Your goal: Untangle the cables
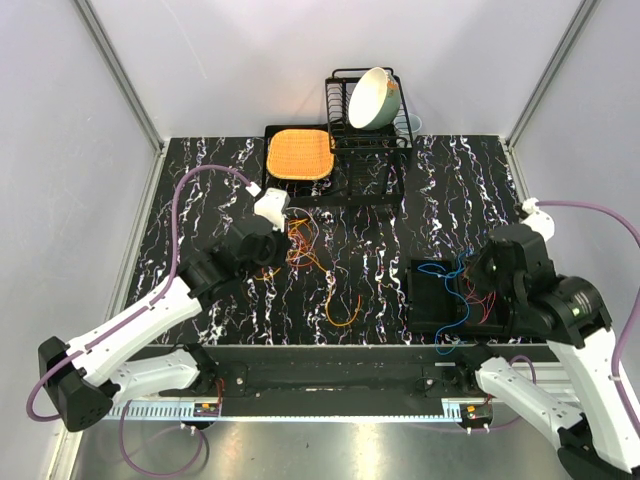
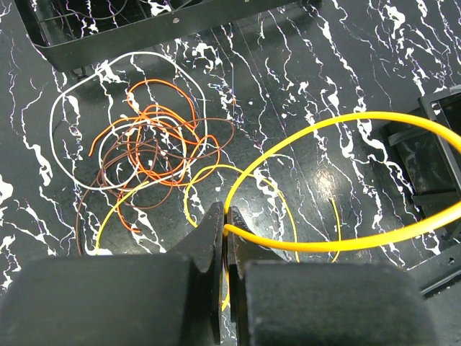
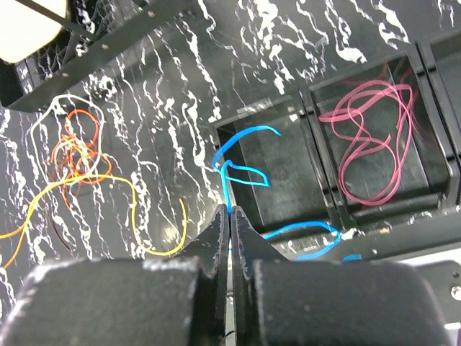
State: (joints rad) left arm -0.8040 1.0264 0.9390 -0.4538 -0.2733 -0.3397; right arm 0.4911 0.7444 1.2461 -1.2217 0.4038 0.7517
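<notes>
A tangle of orange, brown and white cables (image 2: 148,140) lies on the black marble table; it also shows in the top view (image 1: 300,243). My left gripper (image 2: 226,218) is shut on a yellow cable (image 2: 346,241) that loops away to the right. In the top view that gripper (image 1: 268,245) sits just left of the tangle. My right gripper (image 3: 230,214) is shut on a blue cable (image 3: 241,171) at the left edge of a black tray (image 3: 288,169). A pink cable (image 3: 371,148) lies in the tray's middle compartment.
A black dish rack (image 1: 367,135) with a cream bowl (image 1: 372,98) stands at the back, an orange mat (image 1: 298,153) to its left. The black sorting tray (image 1: 430,300) sits at the front right. White walls enclose the table on three sides.
</notes>
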